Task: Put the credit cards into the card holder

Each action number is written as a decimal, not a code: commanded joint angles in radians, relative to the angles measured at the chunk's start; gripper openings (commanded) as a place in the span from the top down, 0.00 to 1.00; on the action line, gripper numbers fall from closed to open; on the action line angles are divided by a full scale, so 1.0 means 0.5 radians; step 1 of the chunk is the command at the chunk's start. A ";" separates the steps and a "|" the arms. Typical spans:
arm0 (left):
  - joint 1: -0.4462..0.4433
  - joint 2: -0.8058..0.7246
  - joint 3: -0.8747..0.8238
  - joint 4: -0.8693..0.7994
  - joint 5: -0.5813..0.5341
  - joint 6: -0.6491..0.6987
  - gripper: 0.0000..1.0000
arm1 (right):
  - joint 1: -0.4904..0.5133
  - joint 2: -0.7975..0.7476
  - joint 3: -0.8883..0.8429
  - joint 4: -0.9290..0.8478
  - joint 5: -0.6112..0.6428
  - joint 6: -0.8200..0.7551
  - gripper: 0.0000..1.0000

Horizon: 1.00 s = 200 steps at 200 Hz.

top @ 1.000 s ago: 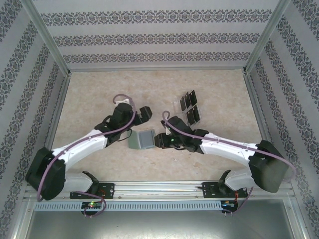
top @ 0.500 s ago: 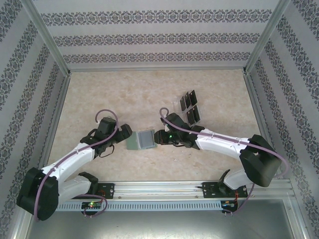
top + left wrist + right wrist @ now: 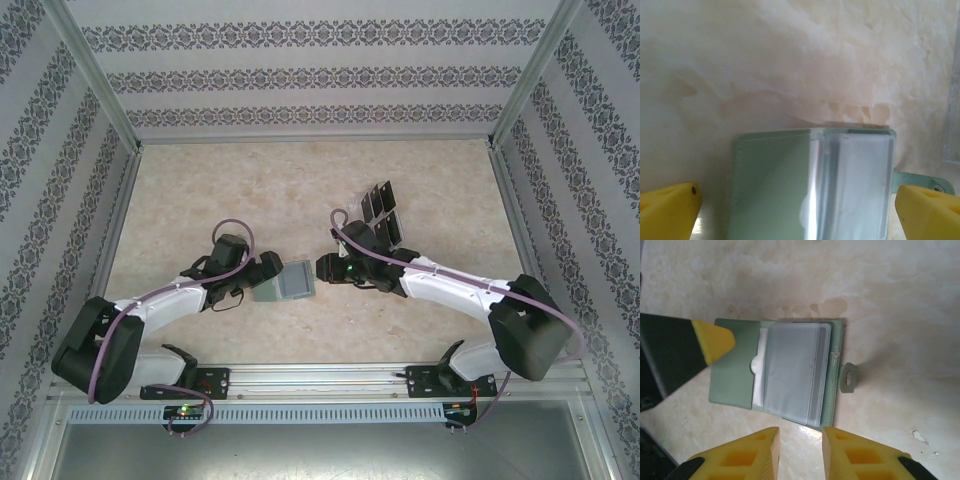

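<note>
The card holder [image 3: 288, 284] lies open on the table, a sage-green wallet with clear sleeves [image 3: 790, 371] and a snap tab [image 3: 847, 377]. My left gripper [image 3: 268, 271] is wide open at its left end, and its yellow fingertips [image 3: 667, 210] straddle the card holder [image 3: 775, 185]. One left fingertip [image 3: 714, 341] hangs over the green flap. My right gripper [image 3: 799, 452] sits just off the holder's right end, open by a narrow gap with nothing in it. The black credit cards [image 3: 382, 213] stand in a clear slotted tray behind the right arm.
Aluminium frame rails [image 3: 120, 215] and patterned walls box in the marble-look table [image 3: 200, 200]. The card tray stands close behind my right wrist [image 3: 365, 262]. A small white speck [image 3: 919, 436] lies on the table near the right fingers.
My left arm swung down from behind the holder and came in low to its left end. My right gripper drew back slightly from the holder's right edge. The holder stayed put.
</note>
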 commanded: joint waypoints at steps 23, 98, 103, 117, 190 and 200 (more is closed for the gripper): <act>-0.197 -0.025 0.185 0.199 -0.018 -0.083 0.00 | -0.056 -0.072 -0.071 -0.014 0.002 -0.070 0.71; -0.449 0.383 0.423 0.389 -0.068 -0.149 0.00 | -0.071 -0.098 -0.199 0.162 -0.070 -0.051 0.75; -0.461 0.418 0.430 0.413 -0.072 -0.154 0.00 | -0.070 -0.105 -0.214 0.179 -0.071 -0.047 0.76; -0.493 0.505 0.452 0.436 -0.097 -0.155 0.00 | -0.071 -0.140 -0.263 0.230 -0.068 -0.030 0.77; -0.592 0.691 0.385 0.593 -0.235 -0.257 0.00 | 0.086 -0.149 -0.485 0.640 0.045 0.020 0.89; -0.596 0.686 0.379 0.597 -0.245 -0.260 0.00 | 0.118 -0.113 -0.506 0.719 0.069 0.029 0.90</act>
